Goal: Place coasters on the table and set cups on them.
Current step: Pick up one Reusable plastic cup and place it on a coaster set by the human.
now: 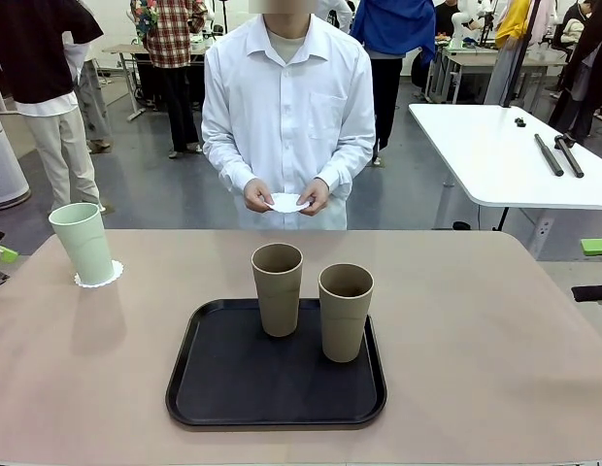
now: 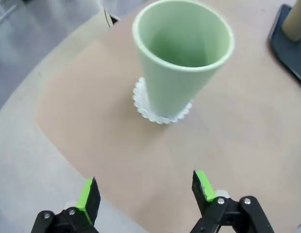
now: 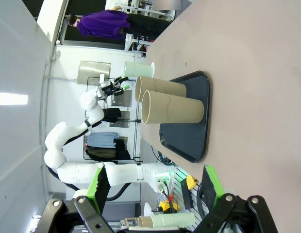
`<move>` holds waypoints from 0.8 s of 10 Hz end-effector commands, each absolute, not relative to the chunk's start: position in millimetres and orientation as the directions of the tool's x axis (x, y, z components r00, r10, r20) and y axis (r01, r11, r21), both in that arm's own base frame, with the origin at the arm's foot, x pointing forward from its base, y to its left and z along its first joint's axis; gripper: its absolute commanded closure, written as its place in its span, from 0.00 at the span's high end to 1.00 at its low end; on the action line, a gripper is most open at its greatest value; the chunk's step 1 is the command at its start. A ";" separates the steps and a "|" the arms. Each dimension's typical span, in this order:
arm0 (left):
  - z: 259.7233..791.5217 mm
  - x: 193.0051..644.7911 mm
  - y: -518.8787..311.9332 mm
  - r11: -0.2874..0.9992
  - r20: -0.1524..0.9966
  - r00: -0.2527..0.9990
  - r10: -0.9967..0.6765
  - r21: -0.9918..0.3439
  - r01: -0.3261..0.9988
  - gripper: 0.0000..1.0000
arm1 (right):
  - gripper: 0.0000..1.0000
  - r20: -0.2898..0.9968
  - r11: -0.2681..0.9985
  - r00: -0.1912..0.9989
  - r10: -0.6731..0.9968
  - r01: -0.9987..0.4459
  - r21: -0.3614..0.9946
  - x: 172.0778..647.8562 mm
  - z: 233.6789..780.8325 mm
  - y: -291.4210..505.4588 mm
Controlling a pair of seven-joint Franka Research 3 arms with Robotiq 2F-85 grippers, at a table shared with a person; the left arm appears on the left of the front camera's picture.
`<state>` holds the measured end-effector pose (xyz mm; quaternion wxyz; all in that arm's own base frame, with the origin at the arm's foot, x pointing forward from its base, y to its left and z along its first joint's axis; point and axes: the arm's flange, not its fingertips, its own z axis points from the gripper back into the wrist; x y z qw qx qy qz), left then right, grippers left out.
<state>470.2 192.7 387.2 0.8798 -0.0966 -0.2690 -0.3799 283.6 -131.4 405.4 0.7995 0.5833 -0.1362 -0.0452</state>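
A mint green cup [image 1: 83, 243] stands upright on a lacy white coaster [image 1: 99, 278] at the far left of the beige table [image 1: 476, 349]. My left gripper [image 2: 145, 191] is open and empty, a short way back from that cup [image 2: 182, 58] and its coaster [image 2: 160, 114]. Two tan cups [image 1: 278, 288] [image 1: 345, 311] stand on the black tray [image 1: 233, 388]. The person at the far side holds another white coaster [image 1: 288, 203] in both hands. My right gripper [image 3: 153, 184] is open and empty, off the table's right side, looking across at the tan cups [image 3: 172, 110] [image 3: 165, 88].
A white table [image 1: 495, 155] with black tools stands at the back right. Other people stand in the background. The tray [image 2: 286, 43] lies to the right of the green cup in the left wrist view. Bare tabletop lies either side of the tray.
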 end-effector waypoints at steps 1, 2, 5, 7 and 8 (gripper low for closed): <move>423.5 443.0 162.1 0.705 0.430 0.654 -0.623 -0.055 0.707 1.00 | 1.00 0.165 0.302 0.958 -0.236 -0.089 0.949 284.7 405.9 -132.0; 447.9 428.8 146.4 0.723 0.401 0.683 -0.610 -0.070 0.687 1.00 | 1.00 0.165 0.302 0.958 -0.236 -0.089 0.949 284.7 405.9 -132.0; 505.7 392.7 90.0 0.731 0.307 0.688 -0.657 0.038 0.681 1.00 | 1.00 0.165 0.302 0.958 -0.236 -0.089 0.949 284.7 405.9 -132.0; 522.9 388.4 63.0 0.735 0.281 0.689 -0.668 0.107 0.669 1.00 | 1.00 0.165 0.302 0.958 -0.236 -0.089 0.949 284.7 405.9 -132.0; 528.7 391.0 53.8 0.744 0.263 0.701 -0.663 0.134 0.654 1.00 | 1.00 0.165 0.302 0.958 -0.236 -0.089 0.949 284.7 405.9 -132.0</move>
